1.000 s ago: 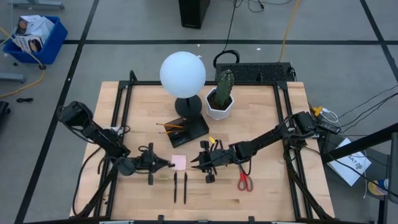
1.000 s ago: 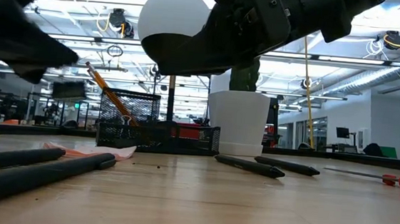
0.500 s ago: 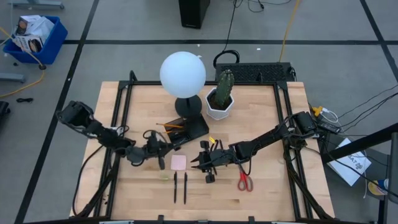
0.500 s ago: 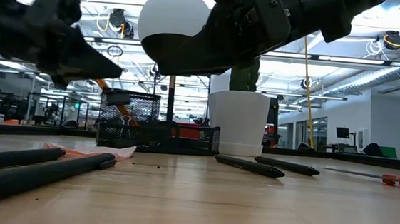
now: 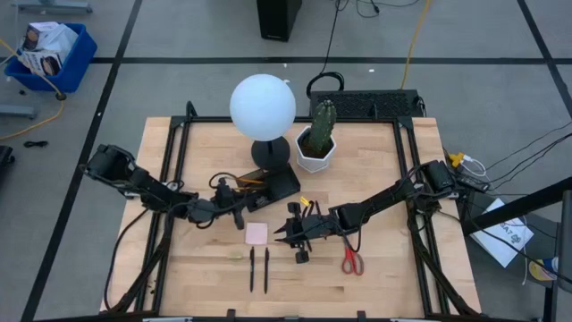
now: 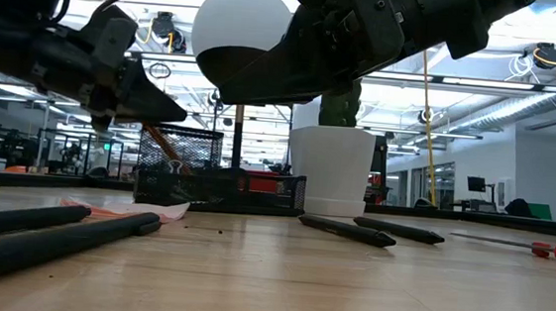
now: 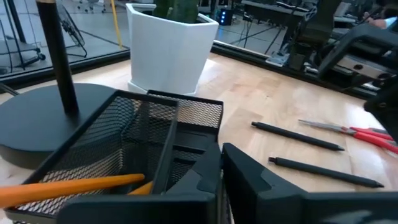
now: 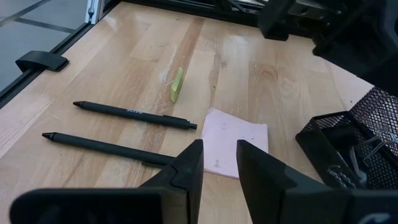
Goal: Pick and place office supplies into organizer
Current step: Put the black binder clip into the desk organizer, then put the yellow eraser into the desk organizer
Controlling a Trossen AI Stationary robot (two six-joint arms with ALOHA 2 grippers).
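Pencils (image 7: 74,185) already sit in the organizer (image 5: 268,184), the orange shafts leaning inside the black mesh tray next to the lamp base (image 5: 270,154); what looks like a small clip also lies in one compartment in the right wrist view. That seems to be all that is done so far.

Left claw (image 5: 239,202) hovers just beside the organizer's near edge, fingers fully closed, nothing visible between them; it looks empty. Right claw (image 5: 288,234) hangs low over the middle of the desk (image 5: 384,268), near the sticky pad (image 5: 256,233), with a narrow gap between its fingers (image 8: 186,168); no item shows in that gap, so it is empty.

Still out on the desk:
- pink sticky pad, lying flat between the two claws
- two black pens (image 5: 259,268), side by side near the front edge, below the pad
- red scissors (image 5: 352,261), well apart to the right of the pens
- small yellow-green bit (image 8: 177,84) beyond the pens in the right wrist view, identity unclear

Cactus pot (image 5: 316,150) stands behind the organizer and is not part of the job.

Judgement: task early to midway, most supplies left to place.
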